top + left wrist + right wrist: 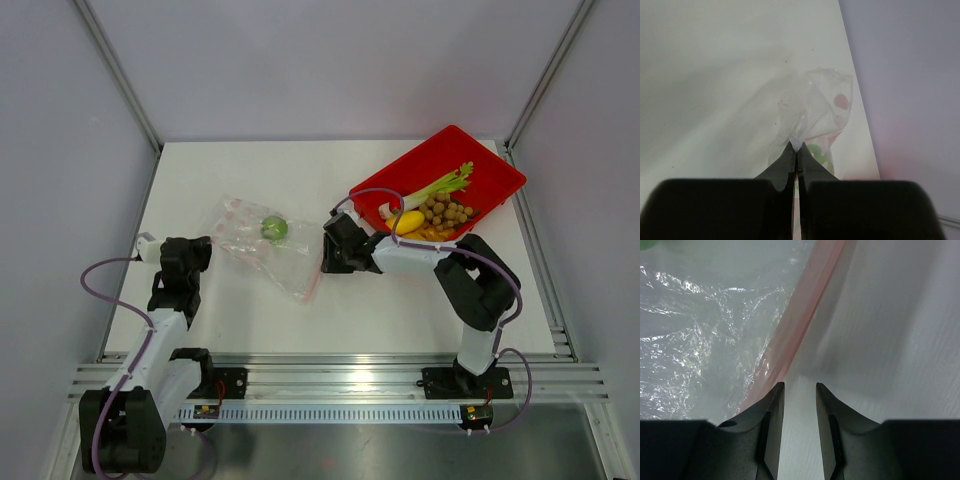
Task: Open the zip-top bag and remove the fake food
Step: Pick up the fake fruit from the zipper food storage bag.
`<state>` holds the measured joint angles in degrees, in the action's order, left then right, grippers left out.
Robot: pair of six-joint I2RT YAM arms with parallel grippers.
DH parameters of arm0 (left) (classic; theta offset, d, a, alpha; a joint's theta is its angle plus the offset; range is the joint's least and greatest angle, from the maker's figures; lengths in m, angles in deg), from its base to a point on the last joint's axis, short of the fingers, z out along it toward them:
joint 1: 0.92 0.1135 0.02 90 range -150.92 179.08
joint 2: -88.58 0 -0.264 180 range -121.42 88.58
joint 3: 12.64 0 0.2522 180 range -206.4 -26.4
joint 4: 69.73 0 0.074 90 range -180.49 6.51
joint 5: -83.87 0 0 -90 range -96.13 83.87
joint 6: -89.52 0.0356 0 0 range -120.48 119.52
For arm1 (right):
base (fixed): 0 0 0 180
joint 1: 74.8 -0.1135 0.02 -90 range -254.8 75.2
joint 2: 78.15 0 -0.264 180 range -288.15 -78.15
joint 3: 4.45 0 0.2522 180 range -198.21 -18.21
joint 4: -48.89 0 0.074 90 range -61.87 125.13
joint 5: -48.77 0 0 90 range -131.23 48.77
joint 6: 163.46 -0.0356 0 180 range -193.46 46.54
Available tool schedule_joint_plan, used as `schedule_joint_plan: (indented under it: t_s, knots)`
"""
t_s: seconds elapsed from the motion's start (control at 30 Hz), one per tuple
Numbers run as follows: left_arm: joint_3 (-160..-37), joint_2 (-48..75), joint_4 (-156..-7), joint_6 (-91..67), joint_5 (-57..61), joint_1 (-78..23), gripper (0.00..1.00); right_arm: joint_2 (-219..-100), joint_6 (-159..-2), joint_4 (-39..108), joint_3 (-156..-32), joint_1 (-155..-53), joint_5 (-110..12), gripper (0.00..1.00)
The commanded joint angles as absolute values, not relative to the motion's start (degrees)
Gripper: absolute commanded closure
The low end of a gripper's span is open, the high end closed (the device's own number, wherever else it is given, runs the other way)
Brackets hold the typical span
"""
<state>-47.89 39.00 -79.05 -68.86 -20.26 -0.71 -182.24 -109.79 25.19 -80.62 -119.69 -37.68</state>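
The clear zip-top bag lies on the white table with a green round fruit inside it. Its pink zip strip runs along the right side. My left gripper is shut on the bag's left corner. My right gripper is open and empty, just beside the zip strip, with bare table between its fingers. The other fake food, a green celery stalk, tan balls and a yellow piece, lies in the red tray.
The red tray stands tilted at the table's back right, close behind my right arm. Grey walls close in the table on three sides. The table's back edge shows near the bag in the left wrist view.
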Motion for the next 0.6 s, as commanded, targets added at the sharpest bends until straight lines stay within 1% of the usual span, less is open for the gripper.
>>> schedule_joint_plan:
  t_s: [0.0, 0.2, 0.3, 0.57]
  knots:
    - [-48.0, 39.6, -76.9, -67.7, -20.7, -0.5, 1.0, -183.7, -110.5, 25.8, -83.9, -120.7, -38.0, 0.61]
    - [-48.1, 38.7, -77.5, -67.7, -20.5, -0.6, 0.99, -184.9, -110.9, 29.8, -83.9, -120.8, -40.3, 0.59]
    - [-48.7, 37.7, -78.8, -67.4, -20.5, -0.6, 0.98, -184.7, -110.8, 33.3, -83.2, -120.8, -41.0, 0.56]
    - [-48.9, 33.8, -79.3, -68.2, -18.4, -0.6, 0.98, -184.9, -110.5, 42.2, -81.8, -120.8, -46.9, 0.51]
